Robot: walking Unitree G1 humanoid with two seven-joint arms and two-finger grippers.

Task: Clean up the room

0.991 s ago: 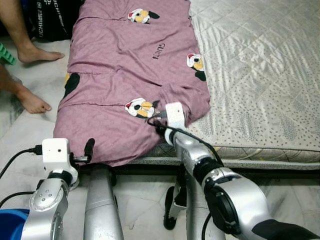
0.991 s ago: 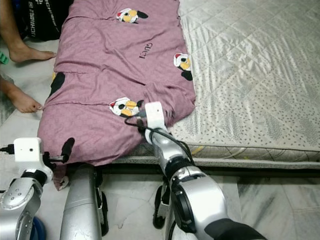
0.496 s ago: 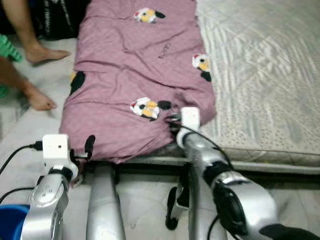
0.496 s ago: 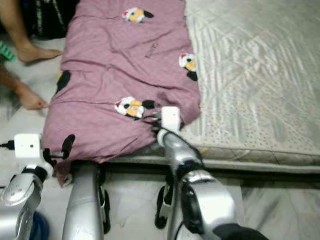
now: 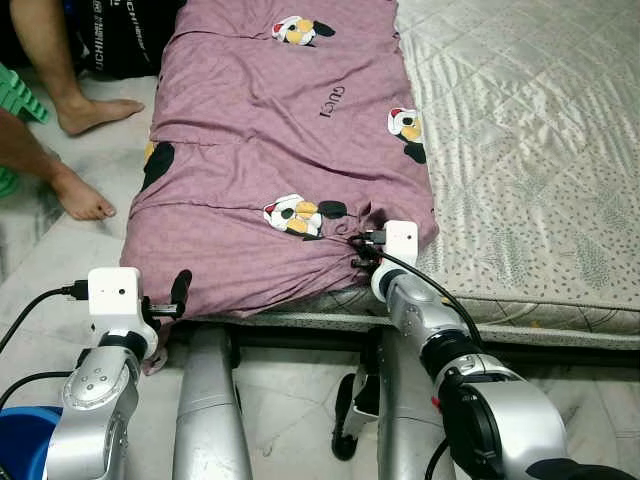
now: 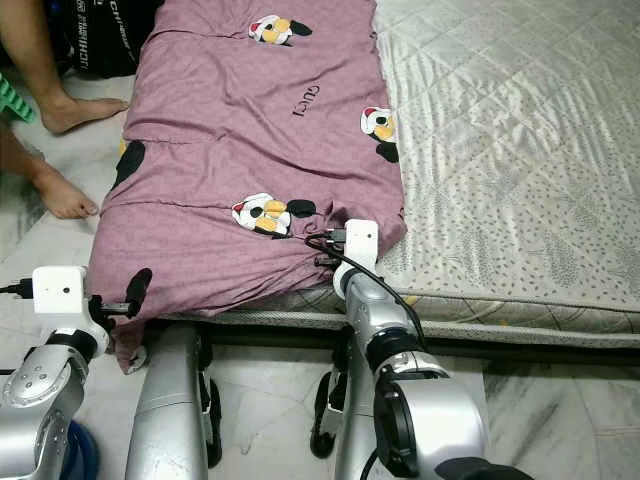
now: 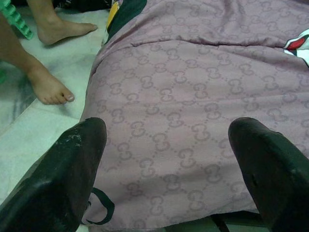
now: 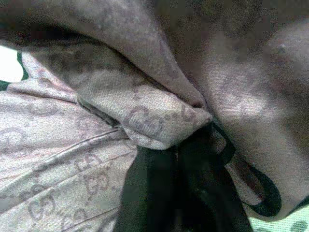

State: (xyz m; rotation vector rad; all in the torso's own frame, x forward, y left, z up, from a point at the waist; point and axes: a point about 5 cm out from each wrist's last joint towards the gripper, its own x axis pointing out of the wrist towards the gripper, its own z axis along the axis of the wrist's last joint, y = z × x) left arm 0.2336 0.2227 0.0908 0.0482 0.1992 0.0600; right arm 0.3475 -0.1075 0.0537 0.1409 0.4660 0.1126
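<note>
A mauve blanket point(image 5: 270, 150) with cartoon patches lies along the left side of the mattress point(image 5: 520, 150) and hangs over its front edge. My right gripper point(image 5: 354, 251) is shut on a bunched fold of the blanket near its front right corner. In the right wrist view the fold point(image 8: 159, 121) sits pinched between the black fingers point(image 8: 145, 193). My left gripper point(image 7: 166, 159) is open in front of the blanket's front left corner, with its fingers point(image 7: 63, 179) spread wide and nothing between them.
A person's bare feet point(image 5: 82, 198) stand on the floor left of the bed, beside a green object point(image 5: 28, 102) and a black bag point(image 5: 110, 40). A blue bucket point(image 5: 18, 440) sits by my left arm. The mattress front edge point(image 5: 520, 320) runs across before me.
The camera has shifted. My right gripper has moved rightward along the blanket's front edge, and the cloth now puckers toward it. The left gripper has stayed open by the corner.
</note>
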